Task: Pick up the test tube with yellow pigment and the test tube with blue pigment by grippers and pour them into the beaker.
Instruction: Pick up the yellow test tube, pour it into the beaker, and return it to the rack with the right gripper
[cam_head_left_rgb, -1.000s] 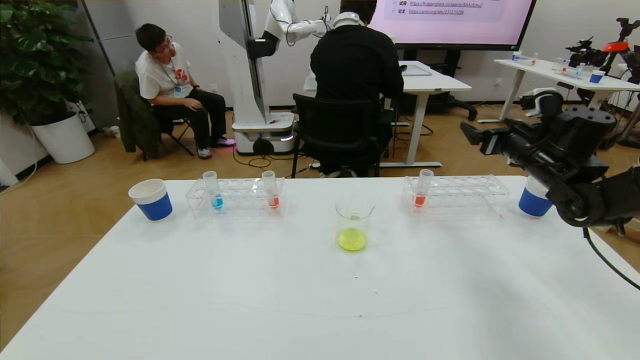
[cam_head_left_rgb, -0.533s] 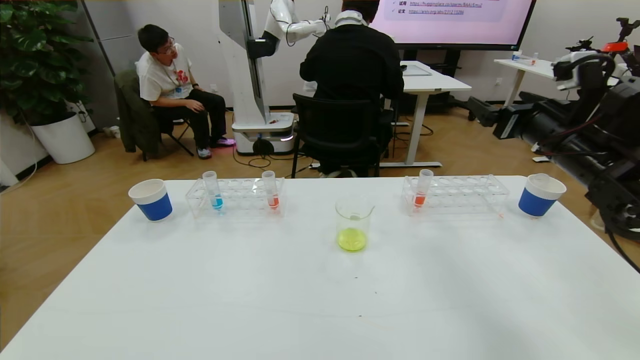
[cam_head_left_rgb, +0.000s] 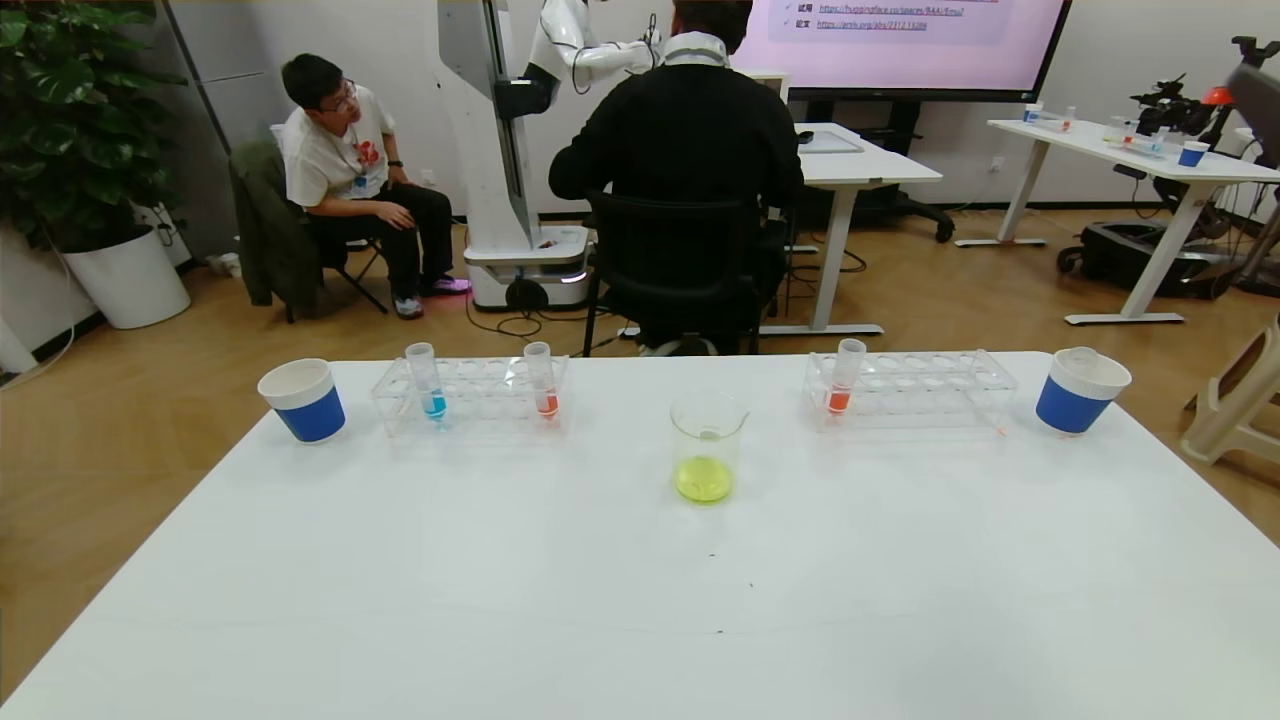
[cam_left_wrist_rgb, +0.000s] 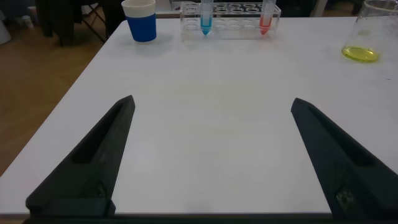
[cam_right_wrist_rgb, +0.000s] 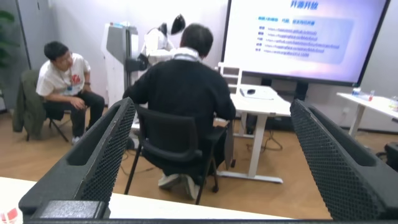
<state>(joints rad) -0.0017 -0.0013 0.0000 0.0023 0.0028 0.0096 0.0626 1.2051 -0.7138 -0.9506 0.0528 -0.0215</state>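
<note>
The test tube with blue pigment (cam_head_left_rgb: 433, 386) stands upright in the left clear rack (cam_head_left_rgb: 470, 395); it also shows in the left wrist view (cam_left_wrist_rgb: 205, 17). The beaker (cam_head_left_rgb: 708, 445) stands mid-table with yellow-green liquid in its base, and shows in the left wrist view (cam_left_wrist_rgb: 368, 32). The test tube with yellow pigment is not in view. My left gripper (cam_left_wrist_rgb: 212, 101) is open and empty, low over the near table, well short of the rack. My right gripper (cam_right_wrist_rgb: 212, 102) is open and empty, raised and facing the room beyond the table's far edge. Neither gripper shows in the head view.
Orange-red tubes stand in the left rack (cam_head_left_rgb: 543, 382) and the right rack (cam_head_left_rgb: 845, 380). Blue-and-white paper cups stand at the far left (cam_head_left_rgb: 303, 400) and far right (cam_head_left_rgb: 1080, 390). A seated person in black (cam_head_left_rgb: 690, 150) is just behind the table.
My right arm has lifted and swung away to the right, leaving the head view. The person in black has leaned left. Nothing on the table has moved.
</note>
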